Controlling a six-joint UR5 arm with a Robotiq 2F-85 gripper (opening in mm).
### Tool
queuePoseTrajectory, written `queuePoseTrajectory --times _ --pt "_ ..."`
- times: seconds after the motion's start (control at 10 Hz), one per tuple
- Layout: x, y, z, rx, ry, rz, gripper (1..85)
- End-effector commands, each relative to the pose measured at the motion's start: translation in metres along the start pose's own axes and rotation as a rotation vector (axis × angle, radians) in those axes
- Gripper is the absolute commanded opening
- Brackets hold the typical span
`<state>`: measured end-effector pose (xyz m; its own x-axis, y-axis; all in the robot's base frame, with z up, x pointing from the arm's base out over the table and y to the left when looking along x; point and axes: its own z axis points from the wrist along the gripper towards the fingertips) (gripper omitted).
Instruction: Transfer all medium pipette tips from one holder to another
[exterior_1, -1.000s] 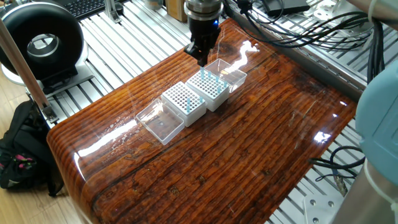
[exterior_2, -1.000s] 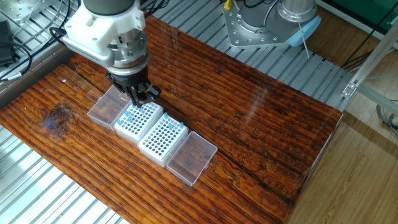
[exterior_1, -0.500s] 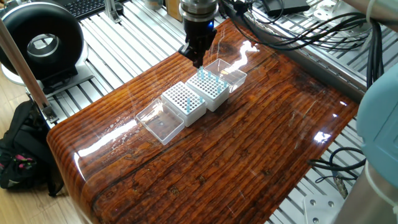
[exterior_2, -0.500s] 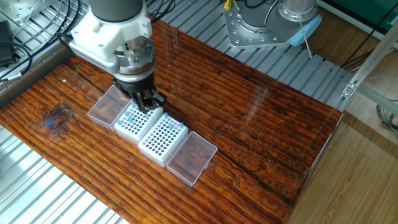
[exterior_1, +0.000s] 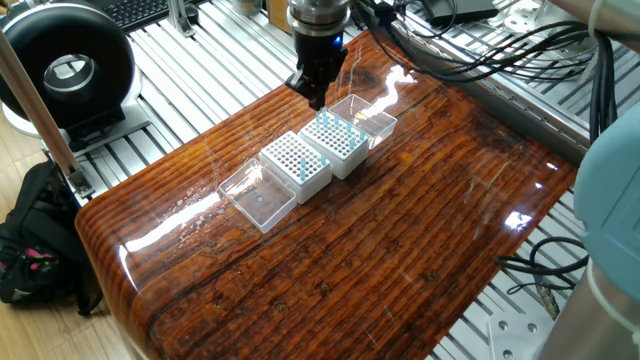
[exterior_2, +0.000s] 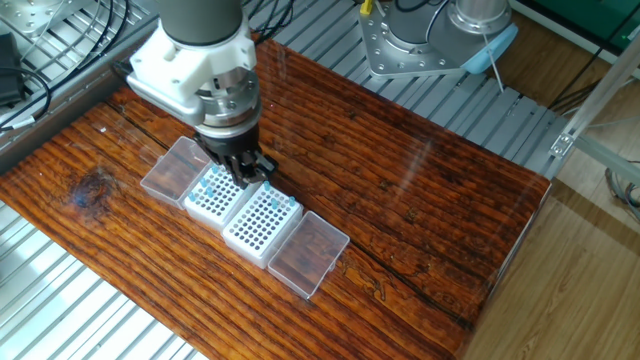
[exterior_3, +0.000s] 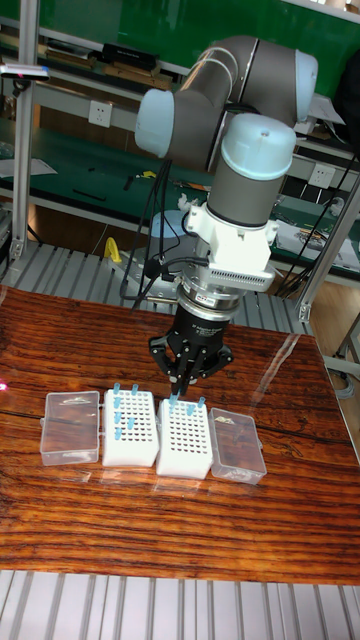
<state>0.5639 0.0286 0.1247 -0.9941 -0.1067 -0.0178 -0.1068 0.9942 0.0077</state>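
So the gripper (exterior_3: 188, 384) is hovering right over the two white holders sitting side by side in the middle of the wooden table (exterior_1: 400, 250), each with a clear lid folded out flat on its outer side. In the tall fixed view it hangs above the right-hand holder (exterior_3: 185, 438), fingers pinched close together, and there seems to be a thin blue tip poking down from between them — too small to be sure, so I honestly can't tell if it's gripping one or just closed. Most of the medium pipette tips (exterior_3: 122, 412) stand in the left-hand holder (exterior_3: 131, 430), mainly along its left and back rows, while the right-hand one shows only a couple at its back edge. My read: we're early in the transfer, mid carry-over or lining up for a drop into a free hole. The next move needs a dead-straight descent over one empty hole — those holes are tightly packed, so any sideways drift would jam the tip on the grid or knock a neighbour.
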Motion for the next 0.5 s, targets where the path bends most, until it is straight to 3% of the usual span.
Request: queuePoseTrajectory --times 0.0,0.4 --pt "-0.0015 0.0044 0.0044 -0.012 -0.009 0.010 1.0" --pt "0.0014 0.0080 0.0075 -0.007 -0.009 0.017 1.0"
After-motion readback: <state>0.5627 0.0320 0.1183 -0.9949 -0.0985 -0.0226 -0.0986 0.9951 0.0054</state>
